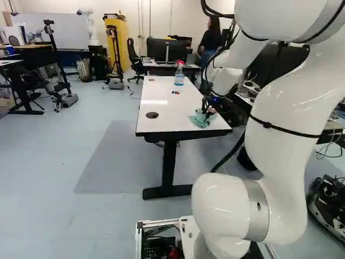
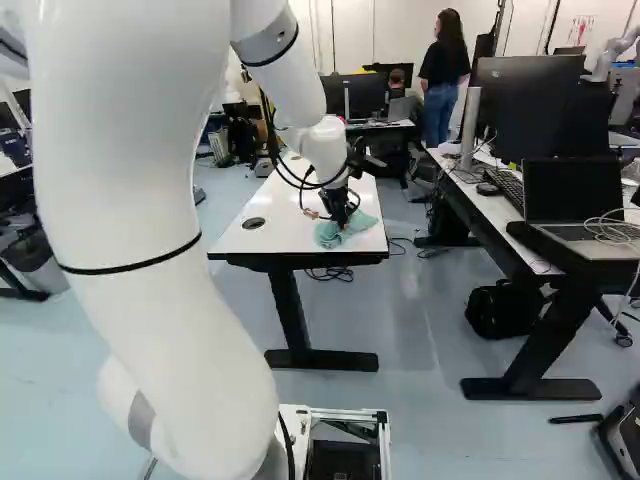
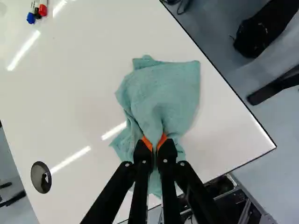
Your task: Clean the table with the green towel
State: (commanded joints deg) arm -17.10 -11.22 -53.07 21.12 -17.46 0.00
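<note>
From where I'm standing, the towel [image 3: 175, 88] lies on the white surface [image 3: 70, 107], by the end nearest the robot's base and towards its right-hand side. The jaws are clamped on it, a gathered fold squeezed between the orange pads [image 3: 147, 143]; most of the cloth fans out ahead of them and a smaller tail trails underneath.

It looks a light, limp thing, so it won't fight the arm [image 1: 285, 124], but it won't push like a block either: shove it forward and I'd expect it to ruck up, drag it and it should trail flatter. Nothing about it seems fragile. The bunched middle strikes me as the right place to take hold, with plenty of layers to bite on; a single thin edge might slip out. I'd keep the grip low, so the loose cloth rubs and doesn't lift, and mind the markers [image 3: 43, 8] and the bottle [image 1: 179, 75] further along.
</note>
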